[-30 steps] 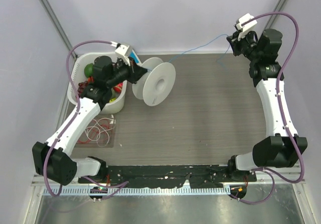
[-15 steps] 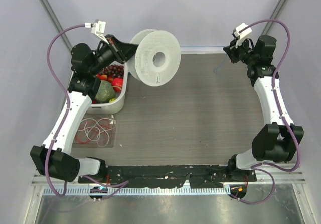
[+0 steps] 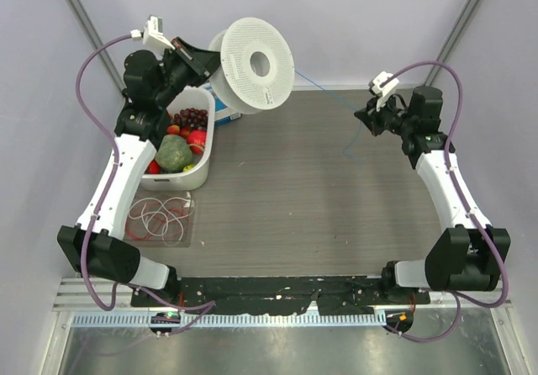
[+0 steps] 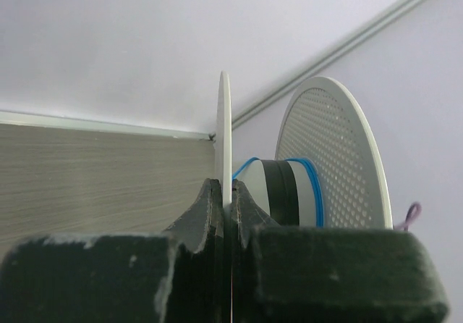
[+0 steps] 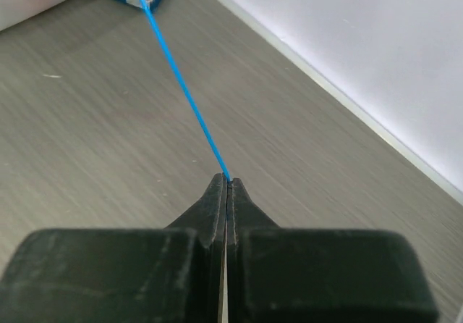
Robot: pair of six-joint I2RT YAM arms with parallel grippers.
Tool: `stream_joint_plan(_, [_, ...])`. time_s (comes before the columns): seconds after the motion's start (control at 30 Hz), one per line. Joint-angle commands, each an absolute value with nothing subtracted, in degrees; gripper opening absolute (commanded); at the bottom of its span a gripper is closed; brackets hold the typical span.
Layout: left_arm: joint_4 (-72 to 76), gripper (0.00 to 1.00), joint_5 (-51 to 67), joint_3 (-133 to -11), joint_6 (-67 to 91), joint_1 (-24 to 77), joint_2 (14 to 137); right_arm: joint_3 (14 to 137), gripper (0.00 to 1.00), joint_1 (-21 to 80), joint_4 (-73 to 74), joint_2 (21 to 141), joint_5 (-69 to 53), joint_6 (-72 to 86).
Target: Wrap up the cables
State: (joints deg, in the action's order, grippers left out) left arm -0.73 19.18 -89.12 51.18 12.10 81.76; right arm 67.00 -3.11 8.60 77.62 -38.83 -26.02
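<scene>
Blue cable (image 5: 181, 84), pinched tight in the right gripper (image 5: 227, 182), runs upper left to the spool (image 3: 239, 55) that the left gripper (image 4: 224, 193) clamps by its rim.

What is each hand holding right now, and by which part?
Left hand: the white spool, by one flange's rim. Right hand: the thin blue cable, pinched partway along.

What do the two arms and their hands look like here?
The left arm and right arm share one build: white link shells, black joint housings, black bases. A thick purple hose loops along each, and a small white block sits at each wrist. The left hand and right hand have matte black fingers, wedge-shaped, tapering to thin tips.
</scene>
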Motion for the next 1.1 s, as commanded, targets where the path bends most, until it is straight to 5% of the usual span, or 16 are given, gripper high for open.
stream_joint_plan(0.0, [0.63,0.0,6.34,-97.29,56.33,10.9,82.26,62.77,0.01,0.0,13.18,73.75,-33.76,-29.09])
stream_joint_plan(0.27, [-17.65,0.0,-13.07,-110.29,49.06,19.06,88.5,60.21,0.01,18.0,17.83,68.21,-26.82,-31.9])
stream_joint_plan(0.6, [-22.06,0.0,-29.78,-117.06,36.31,29.61,96.06,66.09,0.01,40.58,23.99,67.32,-17.76,-38.57])
stream_joint_plan(1.07, [-21.01,0.0,-18.73,-110.75,25.67,35.77,98.53,80.06,0.01,46.23,28.47,71.98,-11.96,-56.5])
